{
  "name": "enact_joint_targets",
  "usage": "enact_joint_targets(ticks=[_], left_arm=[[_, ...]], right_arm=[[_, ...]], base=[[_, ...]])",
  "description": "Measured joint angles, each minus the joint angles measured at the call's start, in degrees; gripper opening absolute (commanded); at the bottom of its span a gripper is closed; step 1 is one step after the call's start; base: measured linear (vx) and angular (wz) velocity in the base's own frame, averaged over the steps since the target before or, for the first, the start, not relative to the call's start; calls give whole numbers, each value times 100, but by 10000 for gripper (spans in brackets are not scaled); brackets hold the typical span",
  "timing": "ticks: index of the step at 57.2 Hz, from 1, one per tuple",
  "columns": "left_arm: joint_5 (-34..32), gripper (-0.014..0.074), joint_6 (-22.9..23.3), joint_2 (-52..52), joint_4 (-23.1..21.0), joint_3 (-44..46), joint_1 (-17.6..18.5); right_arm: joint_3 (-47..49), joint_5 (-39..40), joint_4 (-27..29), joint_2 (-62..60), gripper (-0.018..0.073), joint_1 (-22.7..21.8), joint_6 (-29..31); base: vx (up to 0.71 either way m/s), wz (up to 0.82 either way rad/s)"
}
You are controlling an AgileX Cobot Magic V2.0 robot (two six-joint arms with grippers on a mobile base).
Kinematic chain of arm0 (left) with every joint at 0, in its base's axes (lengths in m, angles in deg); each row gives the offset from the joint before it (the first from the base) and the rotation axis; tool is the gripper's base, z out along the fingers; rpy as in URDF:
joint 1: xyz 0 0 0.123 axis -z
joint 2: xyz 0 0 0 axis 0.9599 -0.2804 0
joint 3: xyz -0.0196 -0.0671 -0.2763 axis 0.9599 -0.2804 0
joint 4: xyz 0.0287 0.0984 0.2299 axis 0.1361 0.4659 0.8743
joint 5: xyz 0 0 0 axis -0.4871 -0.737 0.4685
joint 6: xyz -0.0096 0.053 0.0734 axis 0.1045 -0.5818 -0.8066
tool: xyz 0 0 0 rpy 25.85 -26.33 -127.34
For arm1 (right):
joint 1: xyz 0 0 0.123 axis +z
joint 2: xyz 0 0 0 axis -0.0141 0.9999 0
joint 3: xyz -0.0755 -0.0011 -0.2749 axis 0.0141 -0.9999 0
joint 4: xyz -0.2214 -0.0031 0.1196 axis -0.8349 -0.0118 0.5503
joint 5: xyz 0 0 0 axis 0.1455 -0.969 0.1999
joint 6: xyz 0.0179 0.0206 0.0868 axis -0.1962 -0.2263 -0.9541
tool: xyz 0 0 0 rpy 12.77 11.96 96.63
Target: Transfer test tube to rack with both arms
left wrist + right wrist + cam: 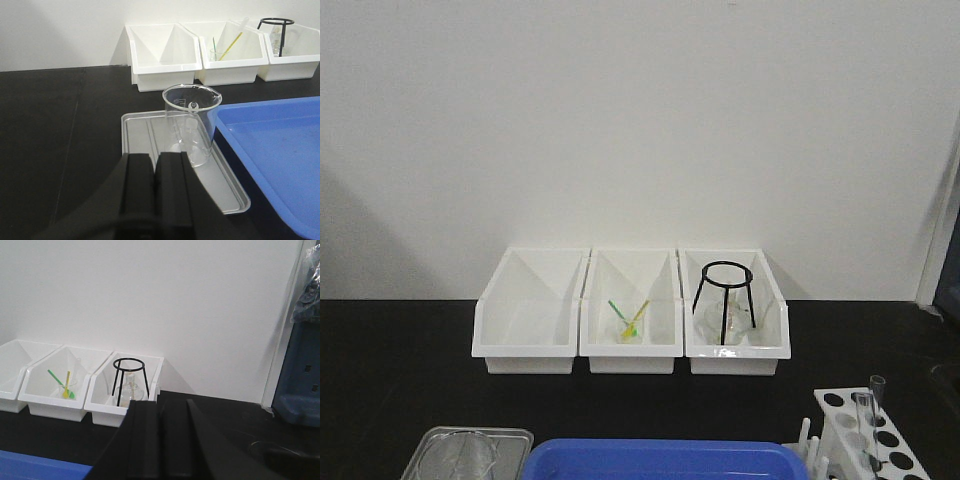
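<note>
We judge the task done or nearly so: two test tubes (865,420) stand upright in the rack (880,440) at the surface's right edge, while our left gripper (155,175) and right gripper (160,440) are clenched, holding nothing.

No readable text anywhere; only faint, illegible printed marks on the beaker (192,125)

Beaker (190,122) stands on grey tray (145,145), jaws together.
</note>
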Motion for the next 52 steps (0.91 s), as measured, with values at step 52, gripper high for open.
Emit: enact_joint_targets(ticks=[52], left_arm=[[6, -7, 17, 0, 0, -3, 0]], right_arm=[[-2505, 308, 733, -2400, -11, 0, 127]], base=[[0, 0]])
